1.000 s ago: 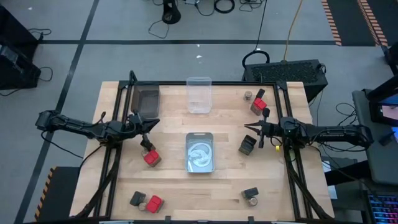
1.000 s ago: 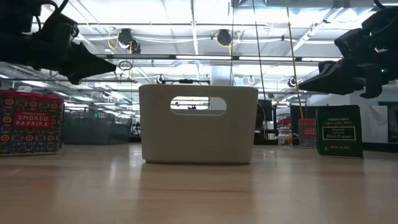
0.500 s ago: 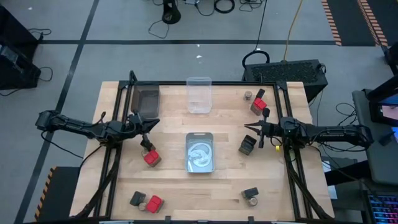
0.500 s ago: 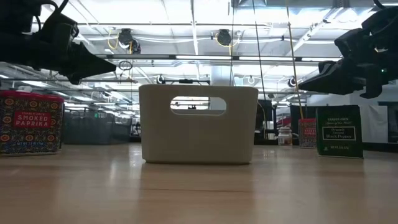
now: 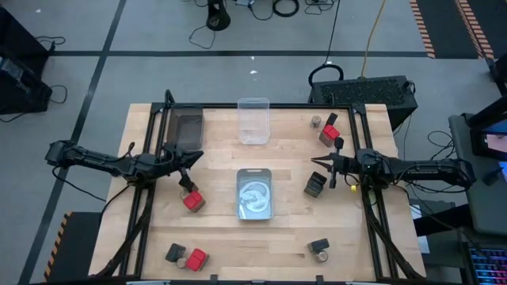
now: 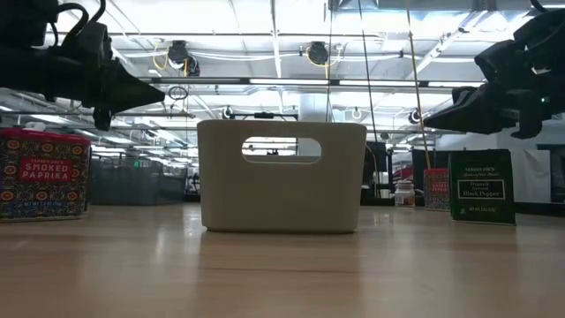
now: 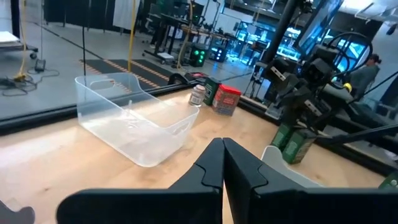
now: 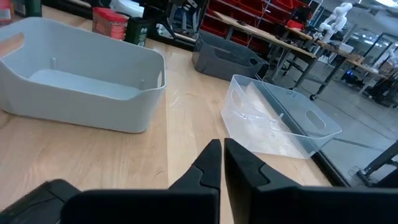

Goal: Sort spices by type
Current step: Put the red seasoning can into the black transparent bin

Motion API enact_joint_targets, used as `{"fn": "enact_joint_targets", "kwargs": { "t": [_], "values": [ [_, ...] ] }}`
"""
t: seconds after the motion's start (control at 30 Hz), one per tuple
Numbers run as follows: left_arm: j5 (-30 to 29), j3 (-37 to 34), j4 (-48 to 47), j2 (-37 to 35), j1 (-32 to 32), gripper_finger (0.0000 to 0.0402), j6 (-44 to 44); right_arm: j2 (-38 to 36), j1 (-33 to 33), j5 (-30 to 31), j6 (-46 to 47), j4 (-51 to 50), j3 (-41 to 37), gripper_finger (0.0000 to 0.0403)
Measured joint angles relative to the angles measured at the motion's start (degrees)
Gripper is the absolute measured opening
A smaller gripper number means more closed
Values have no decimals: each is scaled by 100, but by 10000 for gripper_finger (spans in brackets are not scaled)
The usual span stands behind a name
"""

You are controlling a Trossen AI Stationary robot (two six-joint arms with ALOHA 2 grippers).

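The spices stand in small groups on the wooden table (image 5: 222, 237). A red box (image 5: 192, 200) with a round jar sits left of centre, and a black box (image 5: 315, 184) right of centre. Red box, black box and jar (image 5: 186, 256) share the near left corner; a black box and jar (image 5: 319, 248) stand near right; a jar, red box and dark box (image 5: 326, 130) far right. My left gripper (image 5: 196, 156) hovers shut, level, above the table's left part, its fingers (image 7: 222, 163) together. My right gripper (image 5: 314, 162) hovers shut on the right side (image 8: 221, 163).
A pale bin (image 5: 254, 193) with a handle slot (image 6: 281, 148) stands in the middle. A clear plastic bin (image 5: 253, 120) sits at the far edge, a dark bin (image 5: 187, 129) at the far left. A black frame runs along the table's sides.
My left gripper has rolled a little about its own pointing line while staying in place and shut. Nothing on the table has moved.
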Motion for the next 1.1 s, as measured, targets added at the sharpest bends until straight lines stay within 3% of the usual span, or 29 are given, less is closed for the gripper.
{"fn": "enact_joint_targets", "kwargs": {
  "t": [0.2, 0.63, 0.73, 0.9, 1.1],
  "values": [
    [4, 0, -83, -2, 0, 8, 114, 0, 0, 23, 1665, 213, 1, 0],
    [38, 2, -380, -1, 1, 8, 364, 0, 0, -16, 2623, 1498, 2, 0],
    [486, 3, -304, 0, 2, 8, 398, 0, 7, -204, 2698, 1673, 60, 0],
    [1736, 403, -508, 0, 0, 8, 534, 55, 67, -419, 2710, 1712, 369, 0],
    [1915, 1562, -1930, 147, -78, 8, 963, 854, 672, -747, 2712, 1704, 953, 0]
  ]
}}
